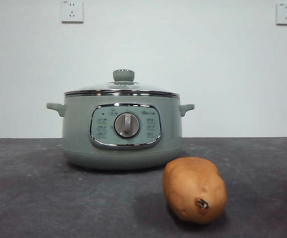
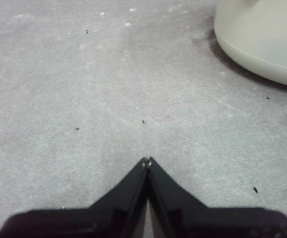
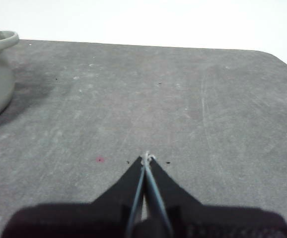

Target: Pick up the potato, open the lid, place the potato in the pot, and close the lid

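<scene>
Item 1, potato [image 1: 194,189]: large, oval, smooth orange-brown skin, one dark eye spot at its near end; lies on the grey table [image 1: 29,198] at about 5 o'clock from the pot [image 1: 122,130], close in front of it but apart, untouched. Item 2, pot: round, sage-green, silver dial, glass lid [image 1: 122,89] seated, green knob up. Left gripper [image 2: 147,161] and right gripper [image 3: 147,157]: jaws pressed together, empty, over bare table; first step likely wants one opened wide and closed across the potato's narrow girth, not its length.
</scene>
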`<state>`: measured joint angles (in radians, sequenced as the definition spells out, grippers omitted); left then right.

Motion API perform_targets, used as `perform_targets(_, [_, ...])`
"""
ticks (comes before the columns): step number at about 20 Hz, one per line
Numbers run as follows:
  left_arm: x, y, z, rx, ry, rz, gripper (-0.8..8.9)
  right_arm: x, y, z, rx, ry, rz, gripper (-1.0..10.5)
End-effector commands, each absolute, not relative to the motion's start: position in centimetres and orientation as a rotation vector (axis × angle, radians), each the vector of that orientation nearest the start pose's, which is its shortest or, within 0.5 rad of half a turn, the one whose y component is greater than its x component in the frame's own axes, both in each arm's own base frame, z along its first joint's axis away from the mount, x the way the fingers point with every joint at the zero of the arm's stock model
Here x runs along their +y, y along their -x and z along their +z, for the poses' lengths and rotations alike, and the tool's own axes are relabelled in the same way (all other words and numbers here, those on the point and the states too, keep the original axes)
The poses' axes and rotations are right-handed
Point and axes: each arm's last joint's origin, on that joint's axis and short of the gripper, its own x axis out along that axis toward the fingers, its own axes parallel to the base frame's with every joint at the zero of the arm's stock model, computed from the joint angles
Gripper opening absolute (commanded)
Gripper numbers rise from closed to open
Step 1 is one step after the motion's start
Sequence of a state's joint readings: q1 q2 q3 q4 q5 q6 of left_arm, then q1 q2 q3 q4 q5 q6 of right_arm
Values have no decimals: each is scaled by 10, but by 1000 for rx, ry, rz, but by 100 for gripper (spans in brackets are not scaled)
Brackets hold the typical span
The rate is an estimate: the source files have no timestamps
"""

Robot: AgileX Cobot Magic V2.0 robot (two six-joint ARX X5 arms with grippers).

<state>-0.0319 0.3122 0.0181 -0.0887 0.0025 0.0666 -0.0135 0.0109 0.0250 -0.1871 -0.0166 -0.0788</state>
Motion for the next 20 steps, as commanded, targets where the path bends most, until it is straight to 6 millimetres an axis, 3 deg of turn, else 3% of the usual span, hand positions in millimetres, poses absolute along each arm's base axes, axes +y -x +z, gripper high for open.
perform_targets(1, [-3, -110, 132, 383, -60, -40, -3, -1, -96, 150, 173, 76, 12, -15])
perform_targets(14, [-3, -110, 132, 383, -55, -46, -3, -1, -96, 151, 166, 67, 15, -15])
perform_targets(20, [-3, -110, 132, 384, -55, -46, -4, 0, -96, 150, 176, -39, 12, -15])
